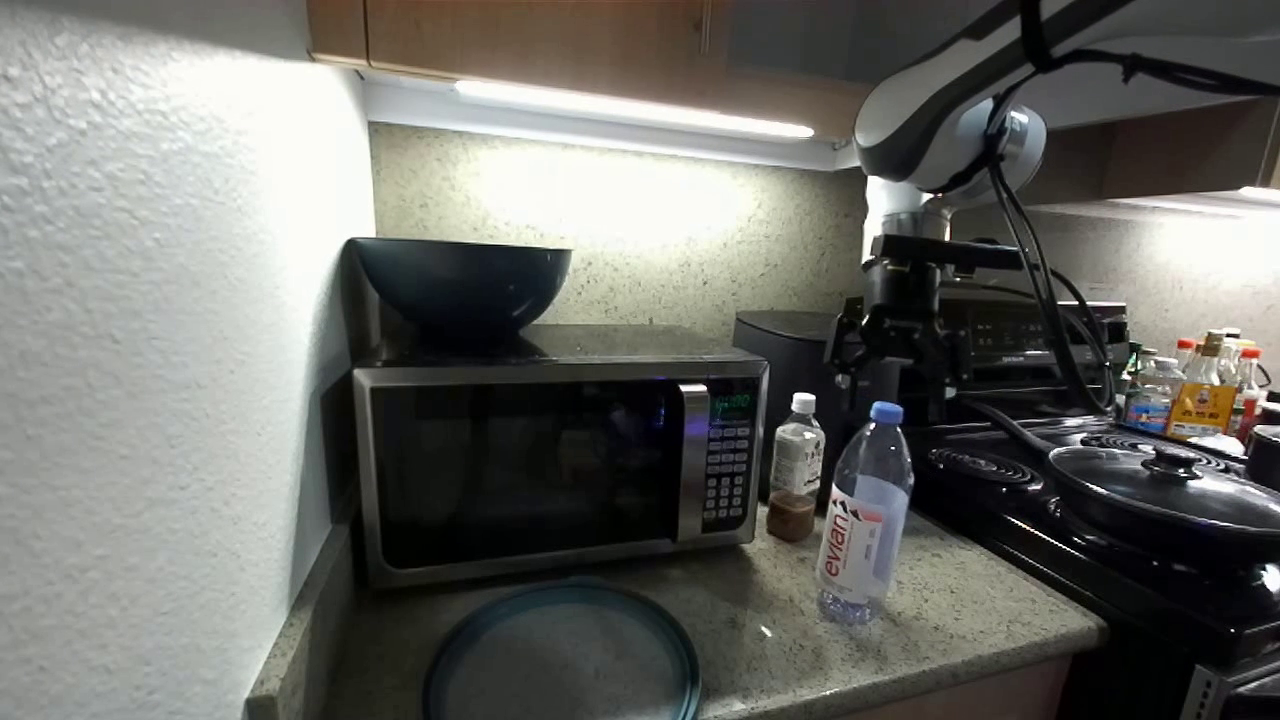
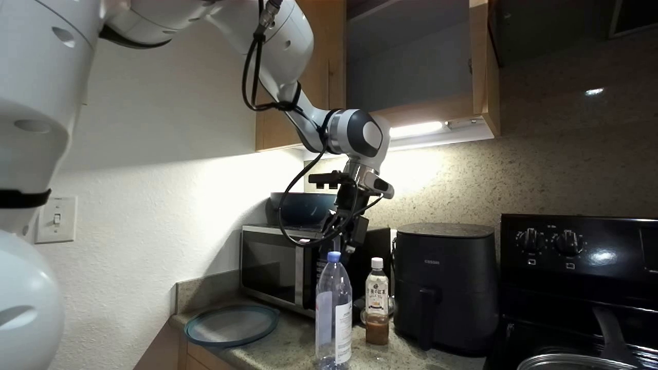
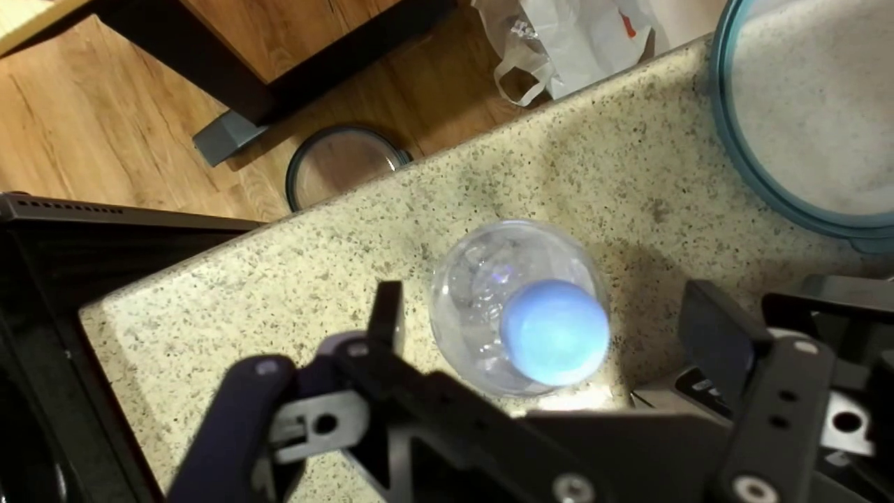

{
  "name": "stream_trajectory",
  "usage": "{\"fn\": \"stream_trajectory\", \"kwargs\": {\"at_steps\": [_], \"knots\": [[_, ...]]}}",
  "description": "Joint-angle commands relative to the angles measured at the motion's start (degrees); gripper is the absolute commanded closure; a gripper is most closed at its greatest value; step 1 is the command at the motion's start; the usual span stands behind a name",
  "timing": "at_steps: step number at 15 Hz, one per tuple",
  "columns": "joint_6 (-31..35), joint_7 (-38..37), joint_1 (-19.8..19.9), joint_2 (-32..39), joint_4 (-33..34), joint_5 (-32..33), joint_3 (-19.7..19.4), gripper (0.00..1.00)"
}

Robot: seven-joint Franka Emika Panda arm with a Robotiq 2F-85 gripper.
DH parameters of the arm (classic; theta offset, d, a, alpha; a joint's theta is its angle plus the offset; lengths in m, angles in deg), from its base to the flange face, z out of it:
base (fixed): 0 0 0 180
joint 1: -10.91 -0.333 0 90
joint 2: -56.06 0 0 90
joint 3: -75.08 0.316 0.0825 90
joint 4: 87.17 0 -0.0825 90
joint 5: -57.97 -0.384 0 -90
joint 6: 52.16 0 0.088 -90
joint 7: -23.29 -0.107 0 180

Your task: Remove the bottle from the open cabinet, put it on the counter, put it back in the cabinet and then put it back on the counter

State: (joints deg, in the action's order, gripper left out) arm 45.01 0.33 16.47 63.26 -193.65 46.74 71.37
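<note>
Upright bottle (image 1: 865, 520) on the worktop (image 1: 985, 600).
Wrist view: fingers (image 3: 719, 328) apart, blue cap (image 3: 555, 332) seen between; teal-rimmed disc (image 3: 821, 112) at the bottle's two o'clock.

Household-type kitchen: coil-burner stove (image 1: 1000, 530), lidded pan (image 1: 1165, 495) on it; microwave (image 1: 540, 470); air fryer (image 2: 444, 288); wooden wall cabinet (image 1: 560, 40), light strip (image 1: 635, 108) underneath; speckled stone-look surface (image 1: 960, 600); bottles (image 1: 1203, 400) beyond stove.

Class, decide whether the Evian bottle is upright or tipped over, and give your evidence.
Upright. In an exterior view, the Evian bottle rests base-down on the counter; both exterior views show its blue cap on top.
</note>
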Motion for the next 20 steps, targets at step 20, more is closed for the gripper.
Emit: {"fn": "stream_trajectory", "kwargs": {"at_steps": [20], "knots": [[5.9, -4.5, -4.5, -0.3, -2.3, 4.6, 0.1, 0.0]]}}
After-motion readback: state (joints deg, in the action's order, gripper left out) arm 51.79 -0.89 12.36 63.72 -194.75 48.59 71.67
